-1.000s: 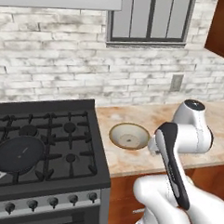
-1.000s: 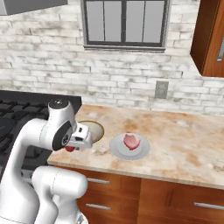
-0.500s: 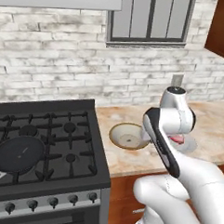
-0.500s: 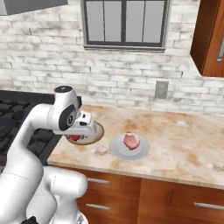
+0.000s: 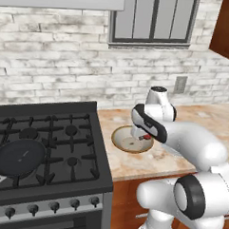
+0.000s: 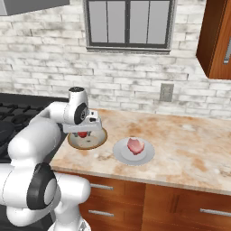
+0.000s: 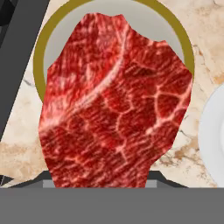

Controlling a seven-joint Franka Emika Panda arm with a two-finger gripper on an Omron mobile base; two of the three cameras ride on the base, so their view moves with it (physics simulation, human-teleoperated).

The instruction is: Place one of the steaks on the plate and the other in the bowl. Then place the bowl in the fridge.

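Note:
My gripper (image 6: pixel 83 134) is shut on the deep red steak (image 7: pixel 113 105) and holds it just above the tan bowl (image 6: pixel 88 140), which sits on the counter right of the stove. In the left base view the bowl (image 5: pixel 129 139) lies under the hand, with a bit of red steak (image 5: pixel 146 135) at the gripper (image 5: pixel 144 136). The pale pink steak (image 6: pixel 135 145) rests on the whitish plate (image 6: pixel 122 154) to the bowl's right. In the hand view the bowl's rim (image 7: pixel 40 61) rings the steak and the plate's edge (image 7: pixel 212 135) shows at the right.
A black stove (image 5: pixel 43 146) with a dark frying pan (image 5: pixel 16 157) stands left of the counter (image 6: pixel 189 149). A brick wall with a window (image 6: pixel 128 22) is behind, and a brown cabinet (image 6: pixel 216 40) hangs at the upper right.
The arm has swung from the counter's front towards the stove, carrying the red steak over the bowl and lowering it close above it.

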